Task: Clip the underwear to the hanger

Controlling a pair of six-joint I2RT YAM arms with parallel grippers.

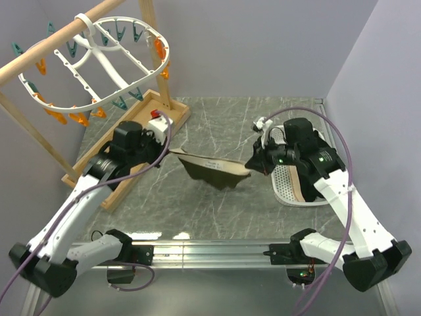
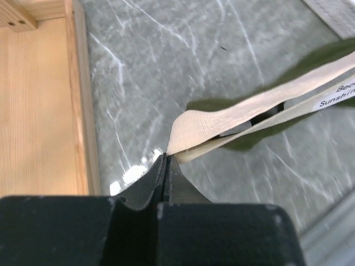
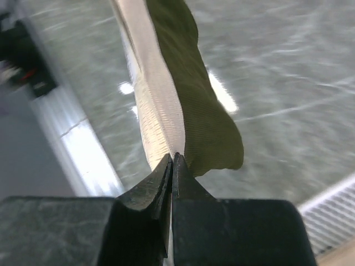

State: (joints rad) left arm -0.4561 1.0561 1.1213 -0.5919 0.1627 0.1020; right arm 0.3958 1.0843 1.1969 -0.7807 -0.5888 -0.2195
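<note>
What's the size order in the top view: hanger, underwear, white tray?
1. The hanger, clearly largest, though it hangs nearer the camera.
2. The white tray, though the right arm covers part of it.
3. The underwear, smallest as seen, though held stretched out.

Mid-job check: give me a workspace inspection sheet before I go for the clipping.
Surface: grey marbled tabletop, glossy reflections.
Job's things: dark olive-green fabric underwear with beige waistband, stretched in the air, held at both ends; white plastic oval hanger with teal and orange clothespins on the wooden pole, nothing clipped.
Clutter: white perforated tray, partly under the right arm.
Grippers: left gripper shut on one waistband end; right gripper shut on the other.
Cables: purple cables loop along both arms.
Surroundings: plain grey walls; metal rail at near edge.
</note>
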